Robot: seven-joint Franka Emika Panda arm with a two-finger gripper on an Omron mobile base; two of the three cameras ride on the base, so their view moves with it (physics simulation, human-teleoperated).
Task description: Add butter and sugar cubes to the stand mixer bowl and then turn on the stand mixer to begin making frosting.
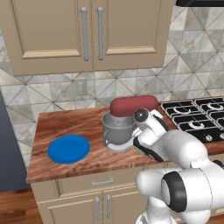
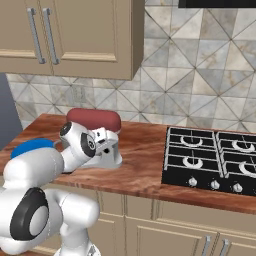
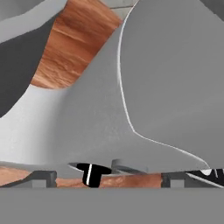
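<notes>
The wooden counter (image 1: 65, 124) runs under everything, with tan cupboards (image 1: 87, 33) on the tiled wall above it and a black stove (image 1: 197, 116) set into it on the far side of the arm from the plate. The mixer (image 1: 131, 107) stands near the middle of the counter, its dark red head lying level over the grey metal bowl (image 1: 117, 131), which sits on the mixer's pale base with its handle turned toward the plate. The white arm reaches in from the stove side, and the gripper (image 2: 111, 142) sits low against the mixer's grey column, right up to the machine; in the hand view the pale grey body of the mixer (image 3: 131, 109) looms directly ahead of the jaws, with a strip of wood showing beyond it. The fingertips themselves are hidden at the edge of that view, so I cannot tell whether the jaws are spread or closed. A round blue plate (image 1: 68, 148) lies flat on the counter, well apart from the jaws, beyond the bowl. The bowl's contents cannot be made out.
</notes>
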